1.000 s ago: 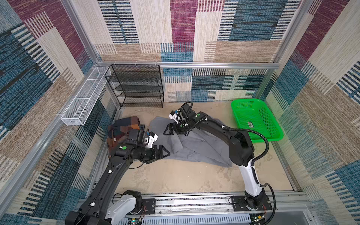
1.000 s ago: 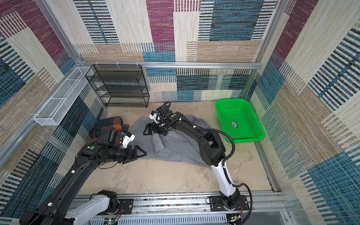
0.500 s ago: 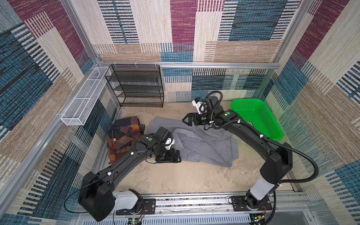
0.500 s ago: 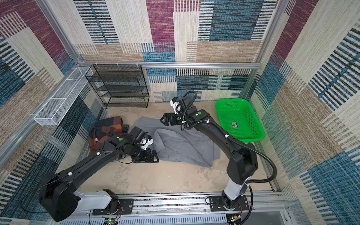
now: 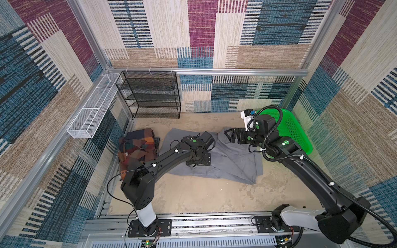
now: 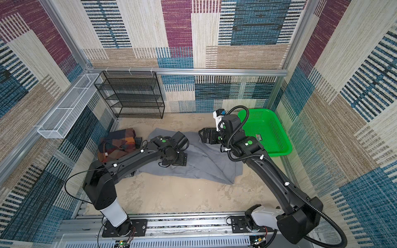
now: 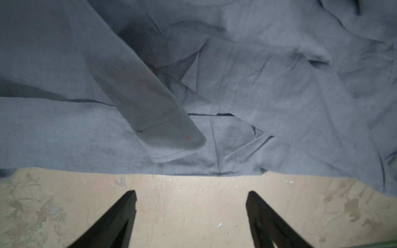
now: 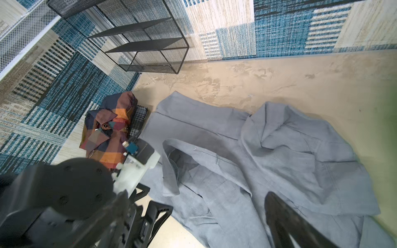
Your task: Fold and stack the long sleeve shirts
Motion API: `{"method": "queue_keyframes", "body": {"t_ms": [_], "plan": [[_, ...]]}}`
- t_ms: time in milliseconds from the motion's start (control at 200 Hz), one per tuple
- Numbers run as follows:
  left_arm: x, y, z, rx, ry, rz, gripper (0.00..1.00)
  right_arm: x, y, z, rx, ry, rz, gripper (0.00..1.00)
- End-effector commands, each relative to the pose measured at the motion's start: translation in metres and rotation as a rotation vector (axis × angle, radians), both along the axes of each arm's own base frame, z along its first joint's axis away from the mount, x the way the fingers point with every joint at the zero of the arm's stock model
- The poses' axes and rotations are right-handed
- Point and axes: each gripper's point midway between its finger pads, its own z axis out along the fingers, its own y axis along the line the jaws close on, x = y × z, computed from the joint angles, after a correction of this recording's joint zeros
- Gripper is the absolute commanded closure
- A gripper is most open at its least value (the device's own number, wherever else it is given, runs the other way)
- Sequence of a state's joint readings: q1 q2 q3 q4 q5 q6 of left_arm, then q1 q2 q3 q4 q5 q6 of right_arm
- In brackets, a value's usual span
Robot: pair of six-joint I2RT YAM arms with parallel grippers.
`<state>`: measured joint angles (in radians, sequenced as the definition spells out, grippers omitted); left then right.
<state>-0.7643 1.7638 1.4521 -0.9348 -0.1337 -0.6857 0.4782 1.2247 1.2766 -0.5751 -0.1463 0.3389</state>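
- Left wrist view shows the left gripper [image 7: 191,194] with jaws spread and pinching nothing. Under it is bare table [image 7: 193,219]. The hem of the gray shirt [image 7: 257,96] lies just beyond the fingertips, and a sleeve cuff [image 7: 171,137] is laid across the body.
- Risk, as I judge it: closing so near the edge may catch only one layer or scrape the table. The loose sleeve may then slide off when the cloth rises.
- In both top views the right gripper [image 5: 229,135] is spread and empty, above the far crumpled part of the gray shirt, near the green basket [image 5: 300,137].
- A pull by one arm alone could bunch the shirt.
- The plaid shirt [image 5: 137,148] lies as a compact bundle by the left wall, just beside the gray one.
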Motion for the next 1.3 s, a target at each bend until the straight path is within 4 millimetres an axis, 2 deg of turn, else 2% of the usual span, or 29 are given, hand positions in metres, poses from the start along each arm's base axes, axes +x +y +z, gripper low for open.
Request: {"method": "queue_keyframes", "body": {"t_ms": [0,135,285,406,681,846,916,997,1082,1137,1222,1297], "plan": [[0.010,0.005,-0.009,0.069,-0.018,0.079,0.21,-0.002,-0.011,0.010,-0.014,-0.054,-0.029,0.00],[0.018,0.001,-0.020,0.119,-0.008,0.057,0.25,-0.015,-0.014,0.022,0.011,-0.082,-0.013,0.00],[0.026,0.007,-0.025,0.205,-0.028,0.045,0.27,-0.031,-0.015,0.036,0.050,-0.113,0.019,0.00],[0.031,0.003,-0.028,0.232,-0.026,0.019,0.30,-0.039,-0.017,0.045,0.066,-0.135,0.032,0.00],[0.030,0.003,-0.037,0.262,0.005,-0.009,0.57,-0.047,-0.019,0.054,0.074,-0.158,0.043,0.00],[0.029,0.006,-0.040,0.284,0.012,-0.025,0.62,-0.050,-0.019,0.055,0.078,-0.161,0.051,0.00],[0.029,0.007,-0.040,0.294,0.015,-0.028,0.60,-0.050,-0.018,0.052,0.077,-0.157,0.055,0.00],[0.027,0.006,-0.037,0.285,0.021,-0.019,0.42,-0.050,-0.017,0.048,0.081,-0.146,0.059,0.00],[0.027,-0.003,-0.021,0.277,-0.031,-0.015,0.36,-0.052,-0.016,0.047,0.093,-0.147,0.065,0.00],[0.027,-0.010,-0.012,0.299,-0.082,-0.018,0.29,-0.052,-0.016,0.047,0.100,-0.148,0.064,0.00],[0.024,-0.015,-0.014,0.345,-0.101,-0.001,0.23,-0.054,-0.017,0.051,0.107,-0.159,0.061,0.00],[0.020,-0.016,-0.024,0.403,-0.076,0.028,0.19,-0.055,-0.019,0.055,0.105,-0.172,0.055,0.00]]}}
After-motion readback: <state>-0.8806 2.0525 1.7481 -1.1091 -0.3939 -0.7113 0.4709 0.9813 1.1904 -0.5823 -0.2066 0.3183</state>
